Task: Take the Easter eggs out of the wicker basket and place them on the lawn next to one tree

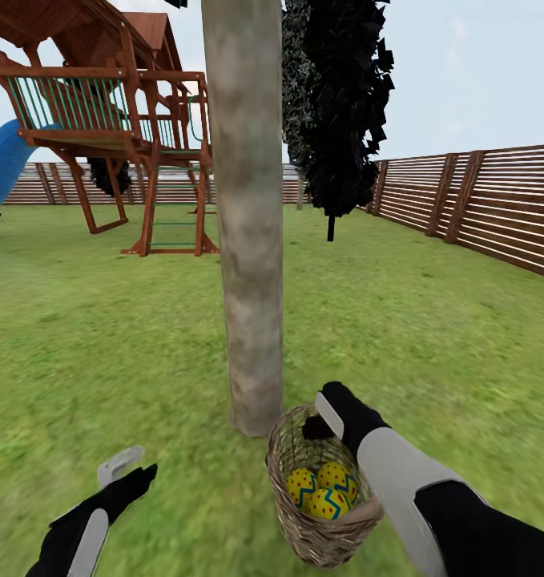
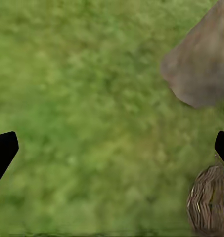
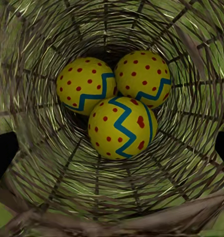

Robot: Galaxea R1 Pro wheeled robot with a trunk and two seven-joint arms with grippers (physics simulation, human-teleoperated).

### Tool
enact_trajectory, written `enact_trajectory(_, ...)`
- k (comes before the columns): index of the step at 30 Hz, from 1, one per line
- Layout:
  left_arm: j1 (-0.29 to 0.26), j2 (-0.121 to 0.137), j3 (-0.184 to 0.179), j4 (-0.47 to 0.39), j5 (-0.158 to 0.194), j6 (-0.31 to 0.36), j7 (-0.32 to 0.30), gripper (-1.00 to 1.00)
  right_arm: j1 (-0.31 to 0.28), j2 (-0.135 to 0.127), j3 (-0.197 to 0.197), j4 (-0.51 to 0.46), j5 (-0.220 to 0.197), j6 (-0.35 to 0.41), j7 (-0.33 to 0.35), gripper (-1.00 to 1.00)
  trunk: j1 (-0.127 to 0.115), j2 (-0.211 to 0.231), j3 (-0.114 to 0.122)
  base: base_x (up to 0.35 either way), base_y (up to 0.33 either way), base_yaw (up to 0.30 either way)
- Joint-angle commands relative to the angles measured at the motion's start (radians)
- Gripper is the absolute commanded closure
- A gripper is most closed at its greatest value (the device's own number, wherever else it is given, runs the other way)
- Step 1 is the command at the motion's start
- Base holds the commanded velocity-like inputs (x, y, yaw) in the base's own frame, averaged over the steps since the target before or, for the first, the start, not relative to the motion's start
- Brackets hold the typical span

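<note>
Three yellow Easter eggs with red dots and blue-green zigzags (image 3: 122,127) lie together at the bottom of the wicker basket (image 1: 320,545). The basket rests on the lawn (image 1: 103,344) right beside the foot of the thick grey-brown tree (image 1: 247,240). My right gripper (image 1: 321,423) hovers at the far side of the basket's rim and looks straight down into it. It is open, its black fingers (image 3: 3,150) spread wide at the basket's walls. My left gripper (image 1: 131,473) is open over bare grass left of the trunk; its wrist view catches the trunk's base (image 2: 201,69) and the basket (image 2: 208,200).
A wooden playset (image 1: 119,120) with a blue slide (image 1: 3,164) stands at the back left. A slim tree with near-black foliage (image 1: 336,104) rises behind the trunk. A slatted wooden fence (image 1: 480,200) runs along the right and the back. Open grass lies all around.
</note>
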Motion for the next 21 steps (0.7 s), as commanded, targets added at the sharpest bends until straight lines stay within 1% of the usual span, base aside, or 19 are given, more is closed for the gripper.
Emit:
enact_trajectory(1, -0.001, 0.0, 0.001, -0.029, 0.01, 0.045, 0.013, -1.0, -0.007, 0.0, 0.004, 0.0, -0.021, 0.018, -0.01, -1.0, 0.0, 0.0, -0.001, 0.0, 0.0, 0.0)
enact_trajectory(3, -0.008, 0.002, 0.001, -0.114, 0.011, 0.214, 0.045, -1.0, -0.034, -0.003, 0.002, 0.007, -0.045, 0.062, -0.01, -1.0, 0.0, 0.0, -0.001, 0.0, 0.0, 0.0)
enact_trajectory(4, -0.015, 0.003, 0.001, -0.128, 0.011, 0.256, 0.052, -1.0, -0.039, -0.005, 0.002, 0.011, -0.048, 0.071, -0.011, -1.0, 0.0, 0.0, -0.001, 0.0, 0.0, 0.0)
enact_trajectory(5, -0.034, 0.003, 0.001, -0.151, 0.011, 0.329, 0.064, -1.0, -0.047, -0.008, 0.002, 0.021, -0.054, 0.086, -0.011, -1.0, 0.0, 0.0, -0.001, 0.0, 0.0, 0.0)
enact_trajectory(6, -0.057, 0.003, 0.001, -0.163, 0.008, 0.377, 0.074, -1.0, -0.054, -0.01, 0.001, 0.031, -0.057, 0.101, -0.011, -1.0, 0.0, 0.0, -0.001, 0.0, 0.0, 0.0)
enact_trajectory(7, -0.069, 0.003, 0.0, -0.165, 0.004, 0.393, 0.081, -1.0, -0.056, -0.011, 0.001, 0.035, -0.058, 0.107, -0.011, -1.0, 0.0, 0.0, -0.001, 0.0, 0.0, 0.0)
enact_trajectory(8, -0.091, 0.002, -0.008, -0.151, -0.009, 0.417, 0.097, -1.0, -0.061, -0.012, 0.001, 0.042, -0.059, 0.117, -0.011, -1.0, 0.0, 0.0, -0.001, 0.0, 0.0, 0.0)
enact_trajectory(9, -0.148, 0.004, -0.041, -0.043, -0.044, 0.443, 0.12, -1.0, -0.072, -0.014, 0.001, 0.053, -0.061, 0.129, -0.012, -1.0, 0.0, 0.0, -0.001, 0.0, 0.0, 0.0)
enact_trajectory(10, -0.196, 0.006, -0.053, 0.046, -0.054, 0.449, 0.126, -1.0, -0.081, -0.016, 0.001, 0.061, -0.061, 0.132, -0.012, -1.0, 0.0, 0.0, -0.001, 0.0, 0.0, 0.0)
enact_trajectory(12, -0.315, 0.013, -0.064, 0.285, -0.065, 0.456, 0.13, -1.0, -0.095, -0.024, 0.001, 0.09, -0.061, 0.135, -0.01, -1.0, 0.0, 0.0, -0.001, 0.0, 0.0, 0.0)
enact_trajectory(13, -0.349, 0.017, -0.066, 0.351, -0.066, 0.456, 0.128, -1.0, -0.097, -0.026, 0.0, 0.098, -0.062, 0.135, -0.01, -1.0, 0.0, 0.0, -0.001, 0.0, 0.0, 0.0)
enact_trajectory(15, -0.486, 0.025, -0.071, 0.586, -0.069, 0.458, 0.109, -1.0, -0.102, -0.03, 0.0, 0.124, -0.062, 0.136, -0.01, -1.0, 0.0, 0.0, -0.001, 0.0, 0.0, 0.0)
enact_trajectory(16, -0.55, 0.026, -0.072, 0.678, -0.069, 0.459, 0.092, -1.0, -0.104, -0.031, 0.0, 0.132, -0.062, 0.137, -0.01, -1.0, 0.0, 0.0, -0.001, 0.0, 0.0, 0.0)
enact_trajectory(17, -0.579, 0.026, -0.072, 0.718, -0.07, 0.459, 0.084, -1.0, -0.104, -0.032, 0.0, 0.134, -0.062, 0.137, -0.01, -1.0, 0.0, 0.0, -0.001, 0.0, 0.0, 0.0)
enact_trajectory(19, -0.687, 0.025, -0.073, 0.848, -0.07, 0.46, 0.059, -1.0, -0.105, -0.037, 0.0, 0.14, -0.063, 0.137, -0.009, -1.0, 0.0, 0.0, -0.001, 0.0, 0.0, 0.0)
enact_trajectory(21, -0.781, 0.025, -0.074, 0.951, -0.07, 0.46, 0.049, -1.0, -0.106, -0.045, -0.001, 0.142, -0.065, 0.137, -0.008, -1.0, 0.0, 0.0, -0.001, 0.0, 0.0, 0.0)
